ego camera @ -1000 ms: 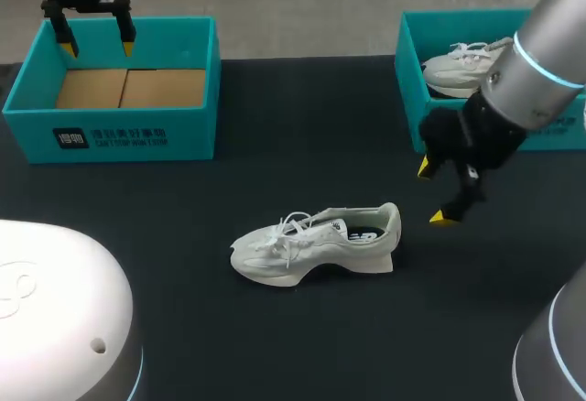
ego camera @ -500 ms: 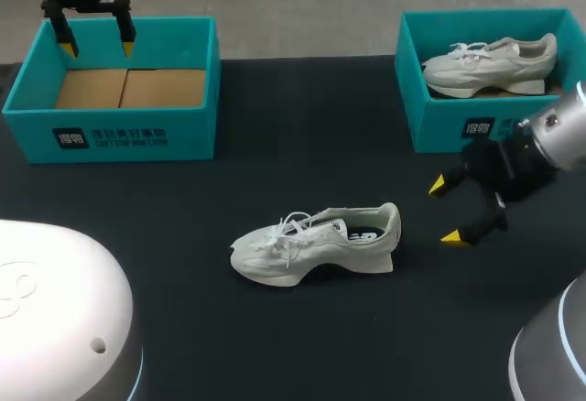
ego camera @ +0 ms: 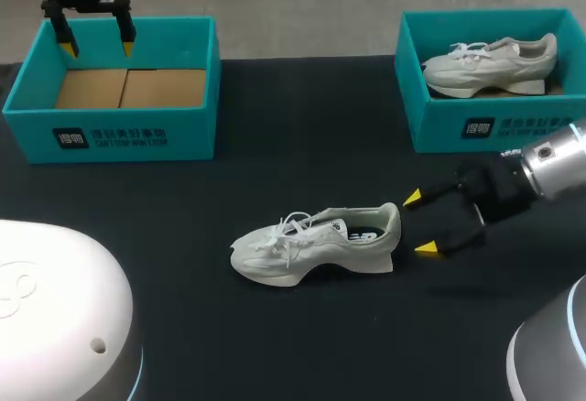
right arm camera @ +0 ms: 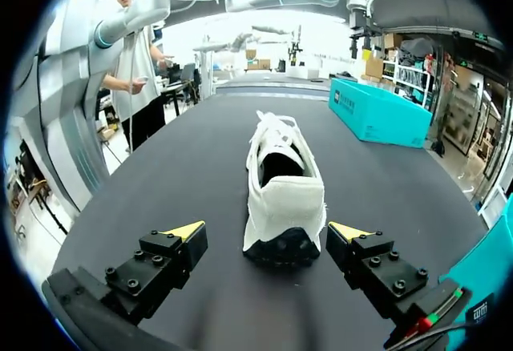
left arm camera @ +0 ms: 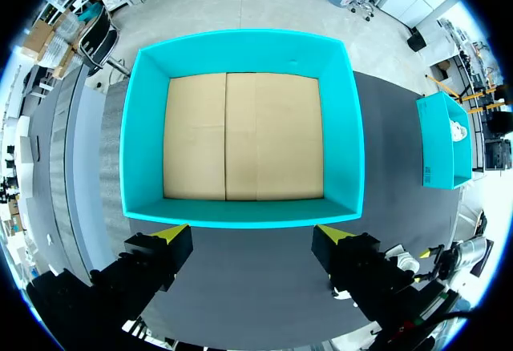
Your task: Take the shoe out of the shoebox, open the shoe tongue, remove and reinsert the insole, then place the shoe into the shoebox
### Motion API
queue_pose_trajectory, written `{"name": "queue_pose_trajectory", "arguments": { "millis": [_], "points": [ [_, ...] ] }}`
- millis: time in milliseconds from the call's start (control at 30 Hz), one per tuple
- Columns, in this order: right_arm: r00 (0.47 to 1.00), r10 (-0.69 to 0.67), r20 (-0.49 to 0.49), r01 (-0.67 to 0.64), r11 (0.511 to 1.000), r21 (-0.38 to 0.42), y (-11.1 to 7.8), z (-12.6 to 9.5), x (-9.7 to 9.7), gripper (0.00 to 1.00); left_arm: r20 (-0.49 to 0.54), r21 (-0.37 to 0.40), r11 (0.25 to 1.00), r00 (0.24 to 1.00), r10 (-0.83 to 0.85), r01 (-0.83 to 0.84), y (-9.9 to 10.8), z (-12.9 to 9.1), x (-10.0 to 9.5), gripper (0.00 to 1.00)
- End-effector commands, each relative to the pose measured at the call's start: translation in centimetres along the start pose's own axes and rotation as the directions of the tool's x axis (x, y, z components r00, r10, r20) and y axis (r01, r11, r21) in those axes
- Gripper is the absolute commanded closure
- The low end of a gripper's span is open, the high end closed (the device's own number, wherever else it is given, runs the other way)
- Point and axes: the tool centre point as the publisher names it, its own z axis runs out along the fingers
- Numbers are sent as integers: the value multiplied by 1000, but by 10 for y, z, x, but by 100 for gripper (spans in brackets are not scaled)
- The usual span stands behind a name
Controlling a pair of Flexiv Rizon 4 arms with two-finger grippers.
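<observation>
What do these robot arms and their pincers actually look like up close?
The left arm and right arm are smooth, rounded, pale-grey shells with light-blue rings. The left gripper and right gripper are black and blocky, each with two fingers, yellow wedge tips and small bolt heads.

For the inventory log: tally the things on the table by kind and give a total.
White shoes: 2, the loose shoe and the boxed shoe.
Teal shoeboxes: 2, the empty shoebox and the filled shoebox.
Total: 4.
</observation>
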Motion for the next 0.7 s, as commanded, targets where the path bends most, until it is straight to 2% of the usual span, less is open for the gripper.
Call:
{"name": "queue_pose_trajectory", "arguments": {
  "millis": [33, 233, 700],
  "points": [
    [1000, -1, -9, 1, 1000, -18, 4, 15, -3, 0, 1, 0, 1000, 1000, 0, 0, 0, 0, 0, 0],
    [999, -13, -35, 12, 1000, -23, 6, 32, 3, 0, 1, 0, 1000, 1000, 0, 0, 0, 0, 0, 0],
    [997, -30, -65, 28, 999, -19, 6, 63, 1, 0, 1, 0, 1000, 1000, 0, 0, 0, 0, 0, 0]
  ]
}}
